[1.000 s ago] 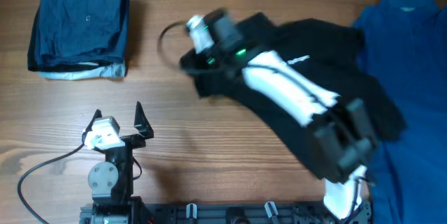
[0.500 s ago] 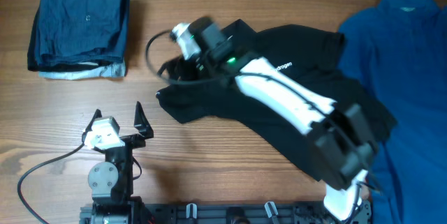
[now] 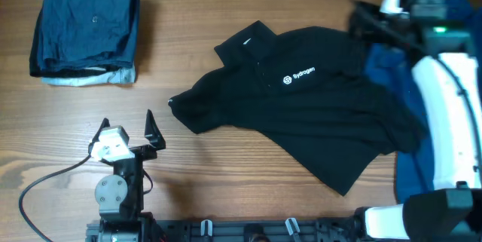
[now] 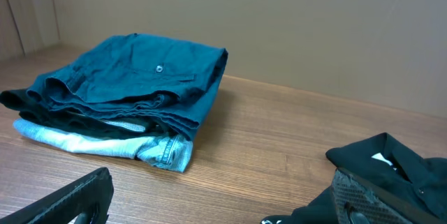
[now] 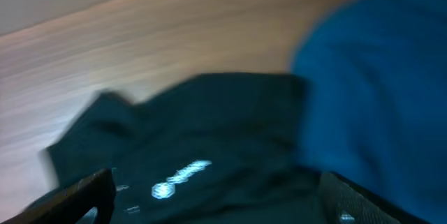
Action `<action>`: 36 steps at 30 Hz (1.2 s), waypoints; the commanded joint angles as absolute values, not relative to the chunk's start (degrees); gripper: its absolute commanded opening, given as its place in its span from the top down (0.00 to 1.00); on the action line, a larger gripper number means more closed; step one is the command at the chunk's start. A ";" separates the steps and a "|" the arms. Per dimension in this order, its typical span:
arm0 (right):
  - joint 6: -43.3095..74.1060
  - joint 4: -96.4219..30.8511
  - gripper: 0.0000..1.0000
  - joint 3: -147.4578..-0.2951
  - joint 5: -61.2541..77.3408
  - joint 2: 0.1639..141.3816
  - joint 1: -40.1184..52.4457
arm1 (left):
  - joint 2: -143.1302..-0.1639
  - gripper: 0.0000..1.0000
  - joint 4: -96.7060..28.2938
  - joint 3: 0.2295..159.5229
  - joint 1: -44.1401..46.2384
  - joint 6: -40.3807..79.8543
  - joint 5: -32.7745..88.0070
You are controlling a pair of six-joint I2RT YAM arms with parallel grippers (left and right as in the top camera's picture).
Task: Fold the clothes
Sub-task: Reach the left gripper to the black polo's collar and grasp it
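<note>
A black polo (image 3: 301, 106) with a white chest logo (image 3: 299, 75) lies spread face-up, crumpled, in the middle of the table. Its collar points to the back. My right gripper (image 3: 367, 17) hovers at the back right above the polo's right sleeve, open and empty. In the blurred right wrist view the polo (image 5: 181, 133) and a bright blue shirt (image 5: 377, 91) lie below the open gripper (image 5: 220, 206). The blue shirt (image 3: 461, 10) lies at the right, partly under the polo and my right arm. My left gripper (image 3: 128, 121) stands open at the front left, apart from the polo (image 4: 391, 172).
A folded stack of navy garments (image 3: 86, 31) on a pale blue one sits at the back left, also seen as the stack (image 4: 126, 91) in the left wrist view. The left arm's base (image 3: 113, 193) and its cable (image 3: 34, 189) occupy the front left.
My right gripper opened, let go of the black polo and swung from the table's middle to the back right. The polo now lies spread out. The left arm has not moved.
</note>
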State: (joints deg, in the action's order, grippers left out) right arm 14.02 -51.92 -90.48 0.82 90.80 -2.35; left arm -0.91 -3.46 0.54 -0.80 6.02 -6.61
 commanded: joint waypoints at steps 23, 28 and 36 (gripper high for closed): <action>13.69 -53.41 0.00 -90.52 2.15 90.21 -10.48 | -61.39 0.00 -38.89 73.71 0.45 6.39 13.08; 13.67 -53.41 0.00 -90.52 2.15 90.21 -10.48 | -89.34 0.00 -50.35 100.95 8.10 6.17 12.95; 13.69 -53.43 0.00 -90.52 2.15 90.21 -10.48 | -110.13 0.19 -38.52 104.16 18.55 6.17 13.96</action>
